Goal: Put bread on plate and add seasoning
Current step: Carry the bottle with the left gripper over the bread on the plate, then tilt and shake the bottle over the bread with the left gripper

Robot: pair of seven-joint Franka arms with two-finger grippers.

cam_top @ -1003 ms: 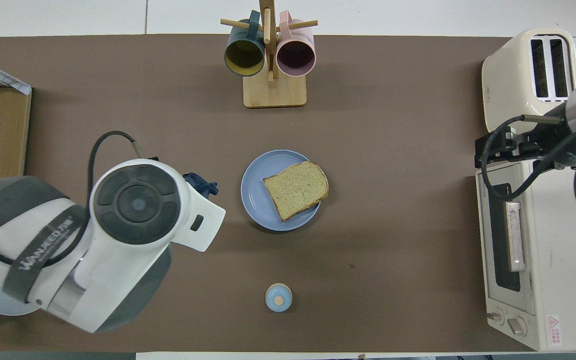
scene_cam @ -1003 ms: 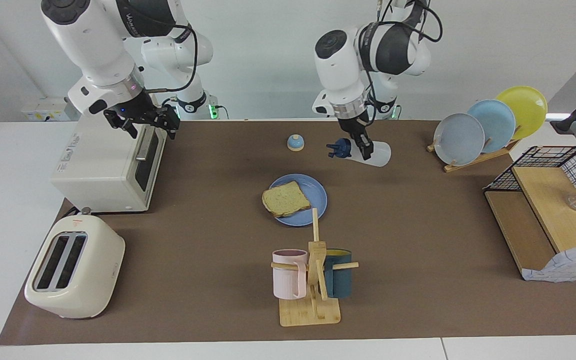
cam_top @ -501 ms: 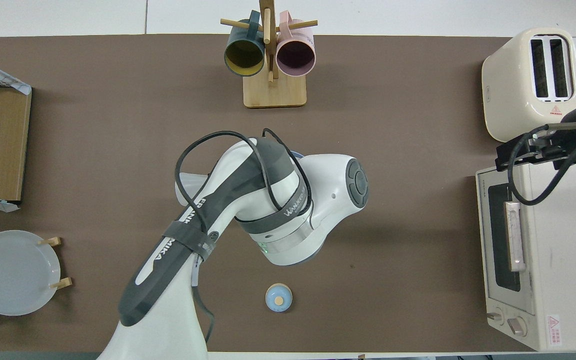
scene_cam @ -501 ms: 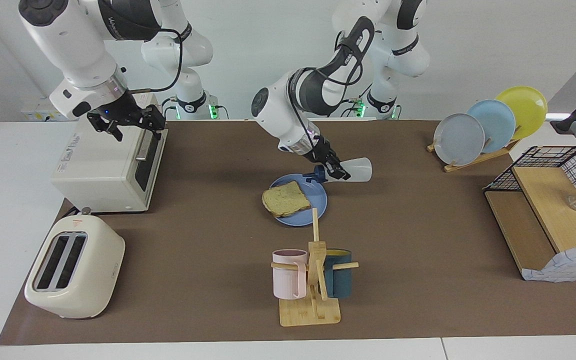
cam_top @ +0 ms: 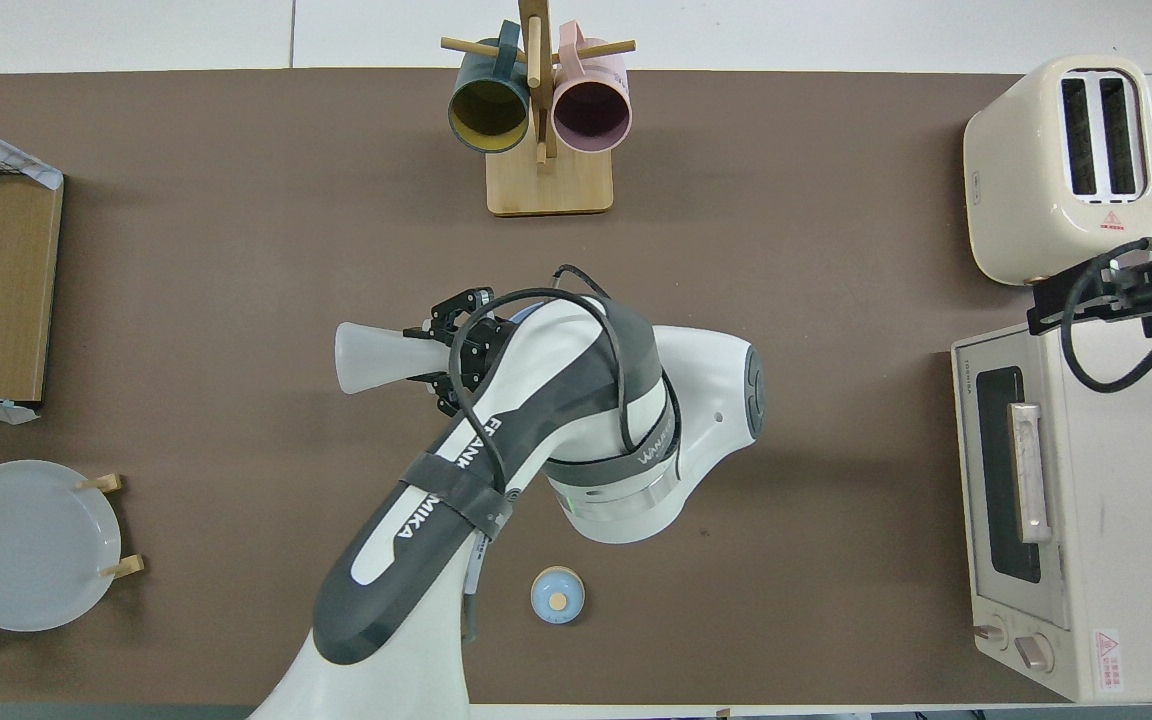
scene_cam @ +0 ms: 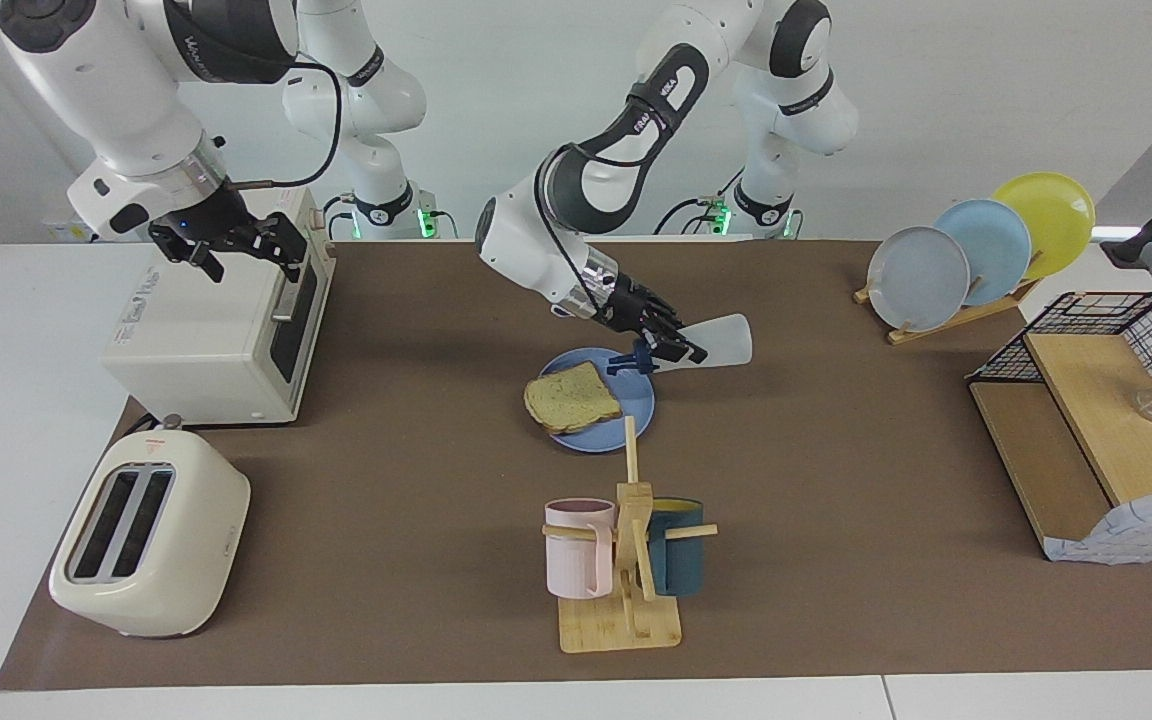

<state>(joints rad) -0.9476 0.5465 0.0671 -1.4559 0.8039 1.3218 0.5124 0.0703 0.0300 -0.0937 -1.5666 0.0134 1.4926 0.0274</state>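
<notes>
The bread point(scene_cam: 571, 397) lies on the blue plate point(scene_cam: 638, 402) in the middle of the table. My left gripper point(scene_cam: 673, 348) is shut on the seasoning point(scene_cam: 721, 343), a translucent white bottle held almost level. Its dark blue cap point(scene_cam: 631, 360) dips slightly and hangs over the plate's rim at the left arm's end of the plate, beside the bread. In the overhead view the left arm covers plate and bread; only the seasoning's body point(cam_top: 376, 355) and the left gripper point(cam_top: 456, 350) stick out. My right gripper point(scene_cam: 248, 255) waits open and empty above the toaster oven.
A white toaster oven point(scene_cam: 206, 330) and a cream toaster point(scene_cam: 146, 535) stand at the right arm's end. A mug rack point(scene_cam: 626, 545) stands farther from the robots than the plate. A small bell point(cam_top: 557, 595) sits nearer to the robots. A plate rack point(scene_cam: 976, 250) and a wire shelf point(scene_cam: 1096, 420) are at the left arm's end.
The left arm has shifted the seasoning a little toward the plate and brought its cap over the rim. The right gripper drifted toward its own end of the table above the oven.
</notes>
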